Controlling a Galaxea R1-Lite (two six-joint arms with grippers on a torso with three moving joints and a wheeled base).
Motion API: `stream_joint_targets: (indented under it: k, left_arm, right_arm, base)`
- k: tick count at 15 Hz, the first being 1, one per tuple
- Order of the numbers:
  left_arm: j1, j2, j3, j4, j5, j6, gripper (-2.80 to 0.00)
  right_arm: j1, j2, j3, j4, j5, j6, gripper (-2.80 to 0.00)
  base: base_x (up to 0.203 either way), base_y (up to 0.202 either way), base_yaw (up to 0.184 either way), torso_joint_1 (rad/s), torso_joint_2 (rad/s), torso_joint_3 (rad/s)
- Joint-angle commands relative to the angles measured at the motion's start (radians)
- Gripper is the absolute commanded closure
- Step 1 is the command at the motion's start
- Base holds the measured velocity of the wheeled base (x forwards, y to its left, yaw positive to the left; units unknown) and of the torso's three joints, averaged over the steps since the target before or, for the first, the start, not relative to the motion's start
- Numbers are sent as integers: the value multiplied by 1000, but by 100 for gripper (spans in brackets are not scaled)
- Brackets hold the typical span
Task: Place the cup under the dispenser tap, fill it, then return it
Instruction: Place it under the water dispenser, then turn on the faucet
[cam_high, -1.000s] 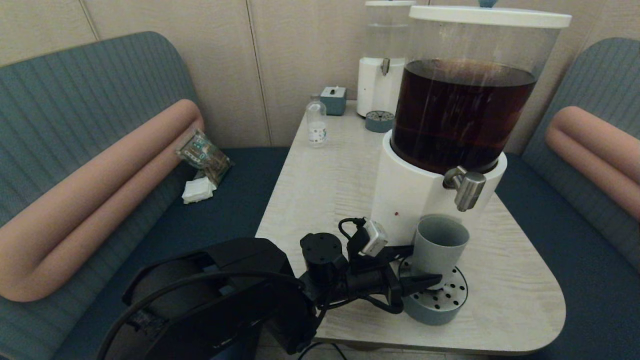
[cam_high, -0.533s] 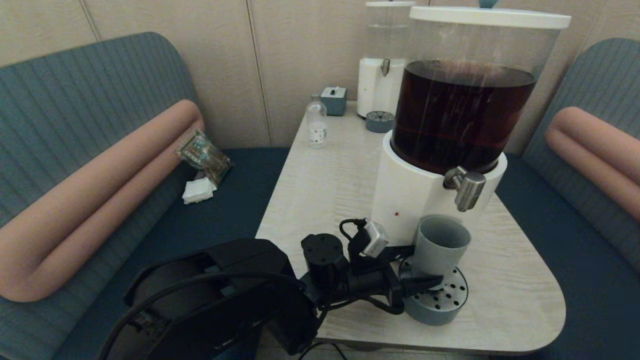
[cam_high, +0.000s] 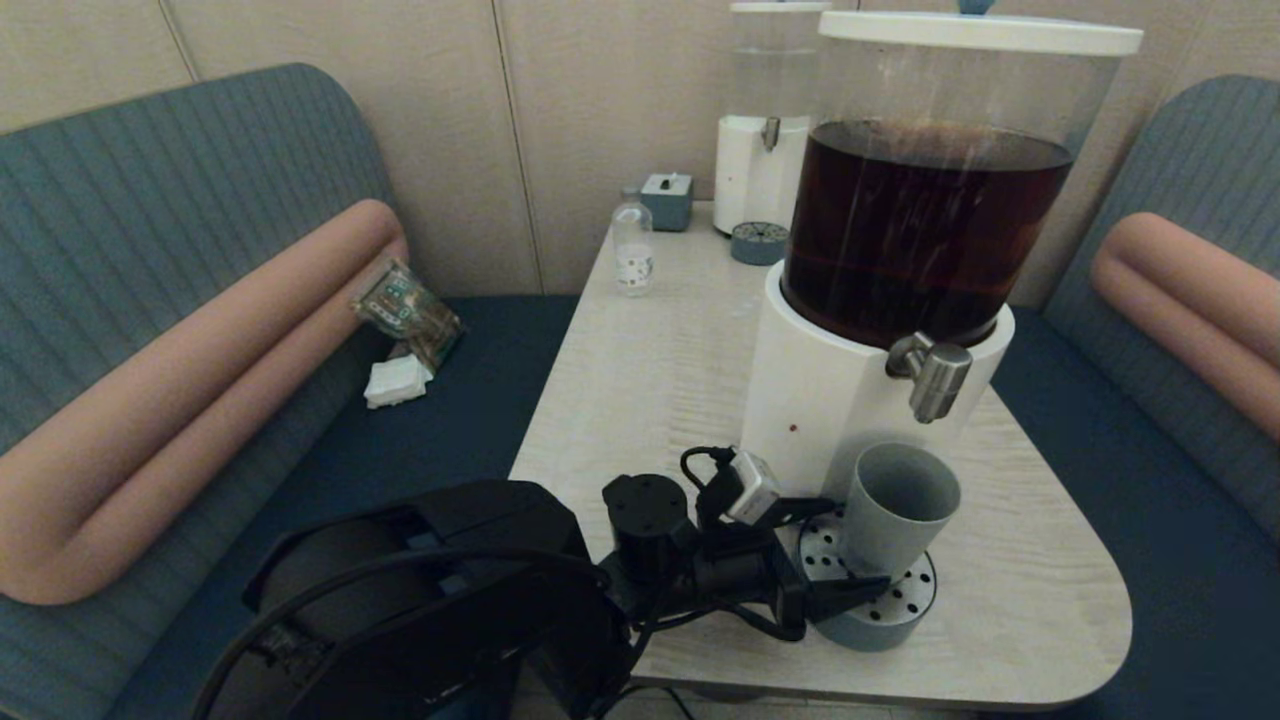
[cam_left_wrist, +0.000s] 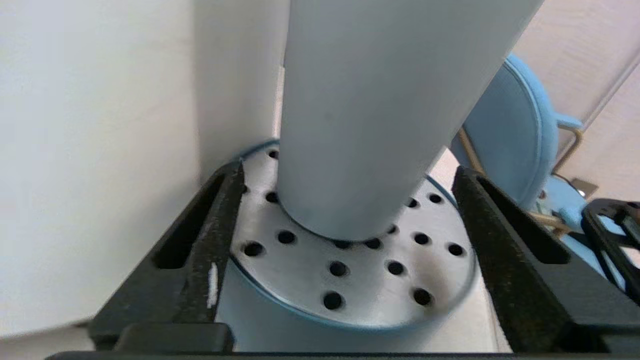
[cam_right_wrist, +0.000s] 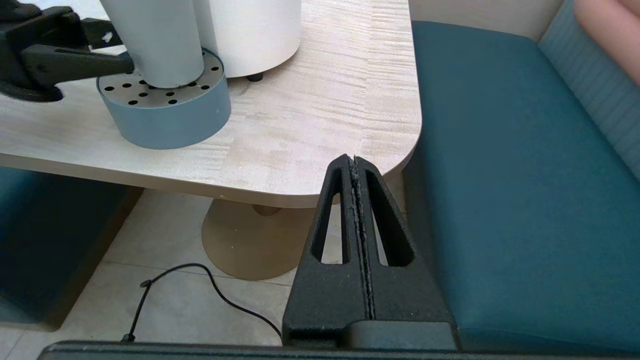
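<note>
A: While you look along the left wrist camera, what do you see of the left gripper (cam_left_wrist: 345, 240)?

B: You see its black fingers (cam_left_wrist: 210, 240) spread wide on either side of the perforated steel drip tray with the grey-blue wall (cam_left_wrist: 350, 280), clear of the small plain grey-blue matte cup (cam_left_wrist: 375, 110). The gripper grasps nothing.

A: And the cup itself?

B: A handleless, slightly tapered tumbler, unmarked and smooth. In the head view the cup (cam_high: 897, 510) is on the drip tray (cam_high: 905, 600) and upright. Inside it you see only grey wall. The short brushed-steel tap with its downward nozzle (cam_high: 935, 375) hangs above it, slightly to one side of the mouth.

A: The right gripper?

B: In its wrist view the right gripper (cam_right_wrist: 356, 165) hangs off the table's near corner, over the floor, fingers pressed together on nothing.

A: Farther back?

B: The white-based dispenser of dark brown liquid (cam_high: 900, 250) stands on the pale wood-grain table (cam_high: 650, 360). Beyond it stand a small clear bottle with a white label (cam_high: 633, 250), its print too small for you to read, and a smaller clear-tank dispenser (cam_high: 765, 120).
</note>
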Motion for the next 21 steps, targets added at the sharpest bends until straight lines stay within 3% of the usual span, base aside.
stream_joint_targets:
  k: [1,11,15,16,19,21]
  left_arm:
    - [1,-35,33,-11,-4,-2,-280]
    - [33,-244,283,-11,-2,-1,-280]
    - [34,-419,484,-11,13,-2,-280]
    - [34,-476,531,-11,21,-2,0]
    - [34,-644,628,-11,85,-26,0]
    - [34,-755,673,-11,171,-48,0]
  right_arm:
    - [1,-2,2,-1,0,0,0]
    - [1,-2,0,-1,0,0,0]
    - [1,-2,0,-1,0,0,0]
    - [1,-2,0,1,0,0,0]
    - [1,-2,0,-1,0,0,0]
    - [1,-2,0,0,0,0,0]
  base:
    - [0,0,0,0,0,0]
    - [0,0,0,0,0,0]
    - [0,0,0,0,0,0]
    - [0,0,0,0,0,0]
    - [0,0,0,0,0,0]
    - [0,0,0,0,0,0]
